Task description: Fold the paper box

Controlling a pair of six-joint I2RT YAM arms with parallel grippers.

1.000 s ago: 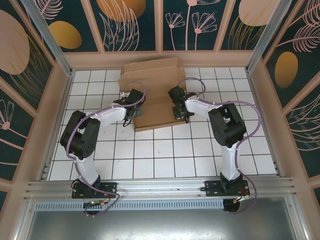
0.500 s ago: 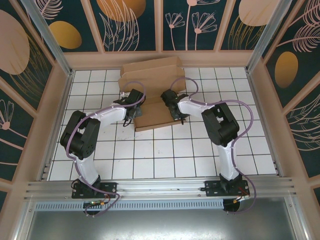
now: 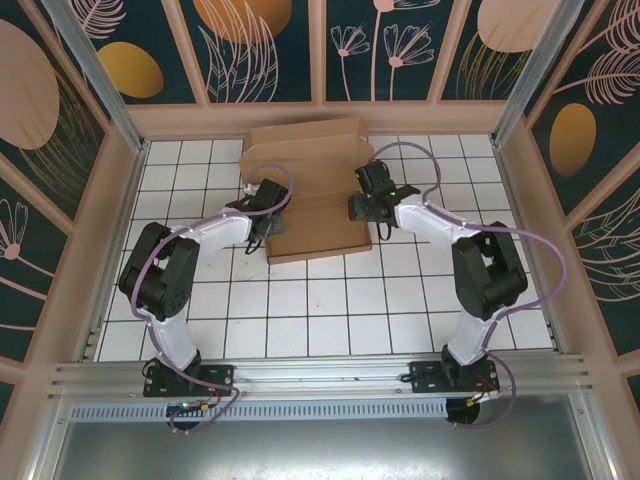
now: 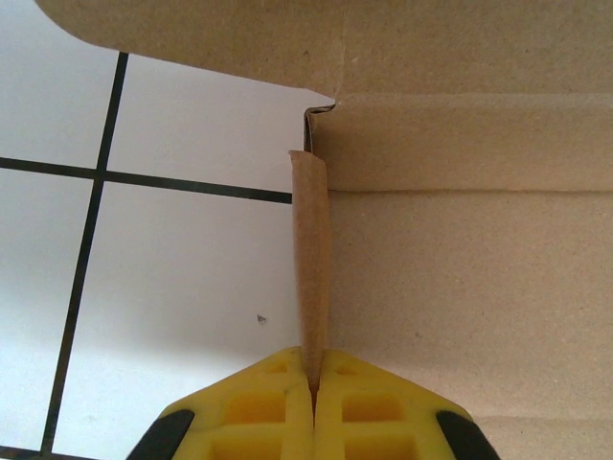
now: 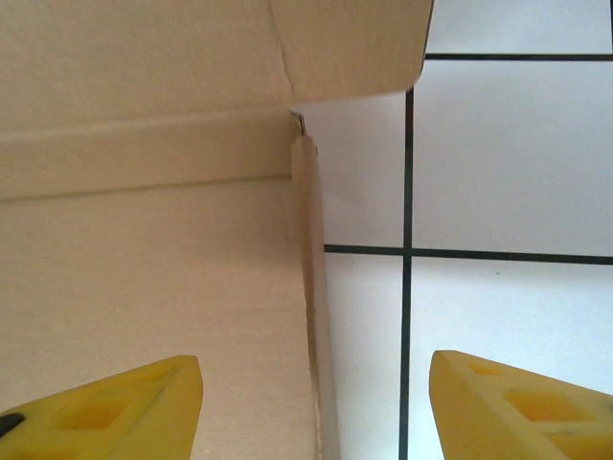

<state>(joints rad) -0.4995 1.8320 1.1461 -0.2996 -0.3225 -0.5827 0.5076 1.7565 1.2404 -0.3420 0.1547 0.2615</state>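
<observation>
The paper box is a brown die-cut cardboard sheet lying on the white tiled floor at the back middle, its far flaps raised. My left gripper sits at the sheet's left edge; in the left wrist view it is shut on the upturned left side flap, which stands on edge. My right gripper hovers at the sheet's right edge, open. In the right wrist view its yellow fingers straddle the raised right side flap without touching it.
A white tiled floor with dark grout lines spreads in front of the box. Patterned walls and an aluminium frame enclose the cell. The box's back flaps lean near the rear wall.
My right gripper has risen at the sheet's right edge, and the right elbow has moved further outward. The left arm and its grip have stayed put.
</observation>
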